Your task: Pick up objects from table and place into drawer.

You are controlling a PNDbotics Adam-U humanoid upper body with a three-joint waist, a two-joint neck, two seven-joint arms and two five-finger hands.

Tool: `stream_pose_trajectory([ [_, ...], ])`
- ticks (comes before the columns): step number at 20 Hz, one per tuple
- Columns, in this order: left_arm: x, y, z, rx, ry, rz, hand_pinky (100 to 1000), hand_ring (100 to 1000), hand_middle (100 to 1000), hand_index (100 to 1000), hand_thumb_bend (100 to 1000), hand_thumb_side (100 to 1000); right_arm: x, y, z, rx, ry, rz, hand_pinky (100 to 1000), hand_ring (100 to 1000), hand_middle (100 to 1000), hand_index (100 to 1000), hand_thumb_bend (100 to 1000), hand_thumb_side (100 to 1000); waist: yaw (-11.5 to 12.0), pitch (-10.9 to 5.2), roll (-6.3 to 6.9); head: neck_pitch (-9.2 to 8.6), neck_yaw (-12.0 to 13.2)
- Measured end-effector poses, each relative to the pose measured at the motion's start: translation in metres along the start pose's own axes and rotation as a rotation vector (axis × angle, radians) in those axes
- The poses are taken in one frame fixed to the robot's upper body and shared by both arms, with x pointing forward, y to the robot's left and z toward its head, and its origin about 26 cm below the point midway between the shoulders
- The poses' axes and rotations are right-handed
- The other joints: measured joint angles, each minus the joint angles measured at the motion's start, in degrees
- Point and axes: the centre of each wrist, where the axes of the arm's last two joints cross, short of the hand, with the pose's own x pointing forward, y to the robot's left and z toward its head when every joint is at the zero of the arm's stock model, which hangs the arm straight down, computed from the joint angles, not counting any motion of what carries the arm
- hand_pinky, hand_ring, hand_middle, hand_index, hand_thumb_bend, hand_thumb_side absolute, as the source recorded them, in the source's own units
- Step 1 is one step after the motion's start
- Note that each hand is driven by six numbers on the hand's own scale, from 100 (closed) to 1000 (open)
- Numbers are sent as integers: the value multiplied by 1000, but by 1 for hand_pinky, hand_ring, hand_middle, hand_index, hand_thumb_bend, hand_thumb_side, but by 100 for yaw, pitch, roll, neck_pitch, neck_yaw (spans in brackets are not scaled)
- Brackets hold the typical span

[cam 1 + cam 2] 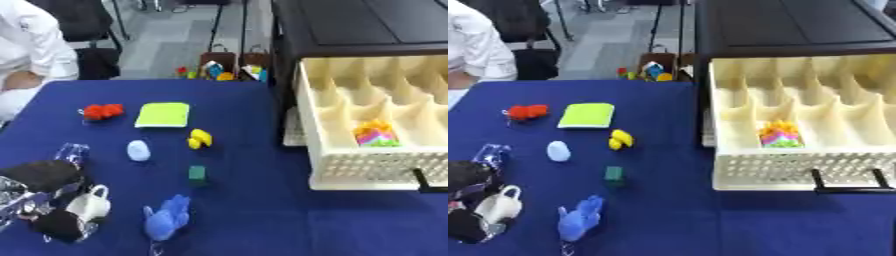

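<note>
Our left hand point(48, 200) sits at the table's near left corner; we cannot tell how its fingers stand. Our right hand is out of sight. The drawer point(798, 172) stands pulled open, one bright toy point(779, 135) already inside. We judge the white cup is due in the drawer next; the blue toy point(168, 217) lies nearest, the green block point(198, 173) just beyond.

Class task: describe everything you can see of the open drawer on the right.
The drawer is cream, plastic-looking, pulled out from a dark cabinet over the blue table. Wavy dividers split it into compartments; its front is a perforated lattice with a black handle. One front compartment holds a bright multicoloured toy; the others look empty.
</note>
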Motion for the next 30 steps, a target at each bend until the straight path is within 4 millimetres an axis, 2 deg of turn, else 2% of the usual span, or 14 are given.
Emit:
stream_pose_trajectory([
  [4, -1, 13, 3, 40, 3, -15, 371, 495, 490, 684, 253, 621, 0, 0, 0, 0, 2, -1, 635, 673, 684, 776, 100, 1000, 7, -43, 19, 4, 0],
  [14, 4, 71, 21, 215, -29, -63, 367, 492, 486, 681, 266, 643, 0, -2, 5, 12, 14, 0, 634, 672, 684, 775, 100, 1000, -100, -241, 124, 111, 85],
  [29, 46, 143, 53, 498, -213, -73, 333, 479, 479, 679, 287, 670, 2, -1, 10, 39, 18, -28, 633, 672, 686, 774, 100, 1000, -490, -516, 330, 312, 283],
  [30, 50, 148, 55, 519, -231, -70, 327, 477, 478, 679, 289, 733, 2, -1, 11, 40, 19, -28, 632, 672, 686, 774, 100, 1000, -520, -523, 341, 315, 292],
])
